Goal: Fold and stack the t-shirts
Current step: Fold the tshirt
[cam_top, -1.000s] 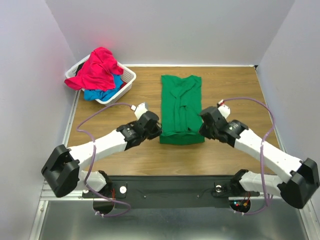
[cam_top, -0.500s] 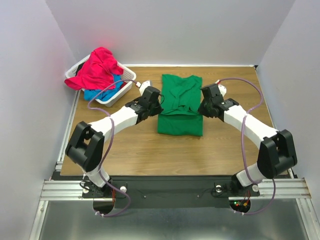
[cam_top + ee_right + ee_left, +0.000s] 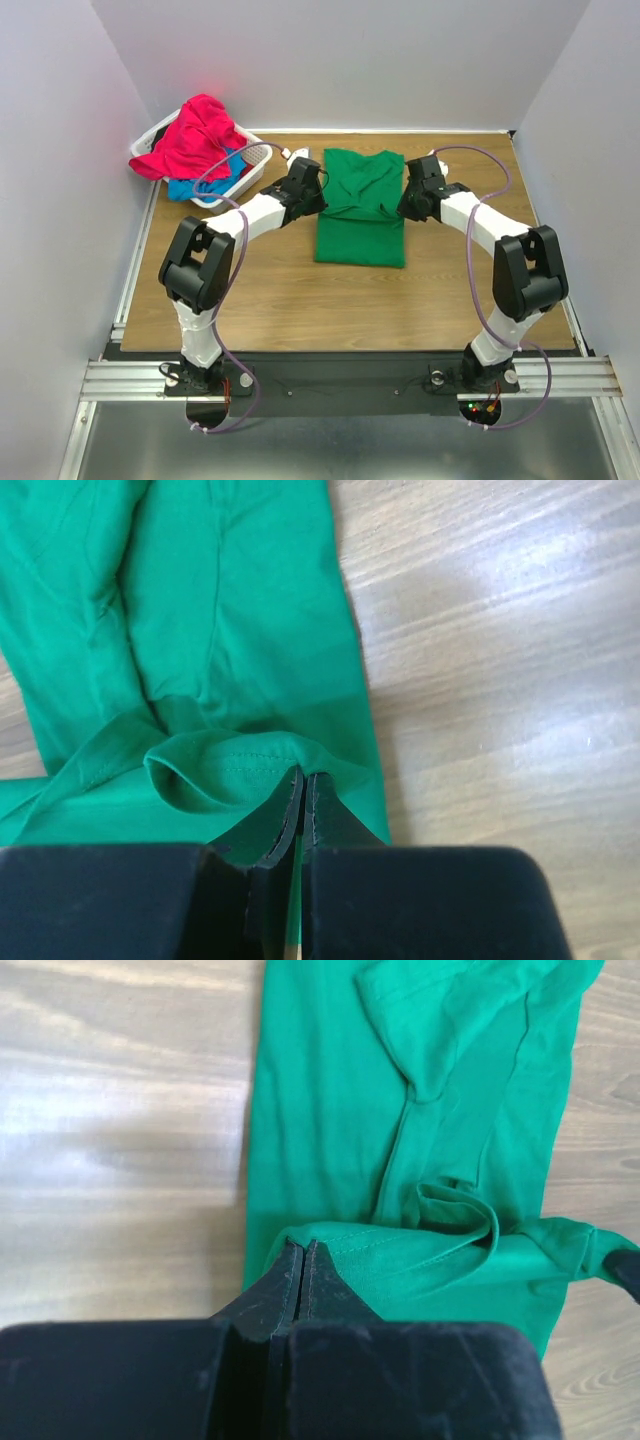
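I see my left gripper and right gripper each clenched on the lifted, folded-over hem of the bright green cloth t-shirt, which lies mid-way across the brown wooden table. A pinkish-red t-shirt and a blue t-shirt are heaped in the white slotted plastic basket at the far left corner.

light: bright, even | glare: pale sheen on table | focus: near claws blurred
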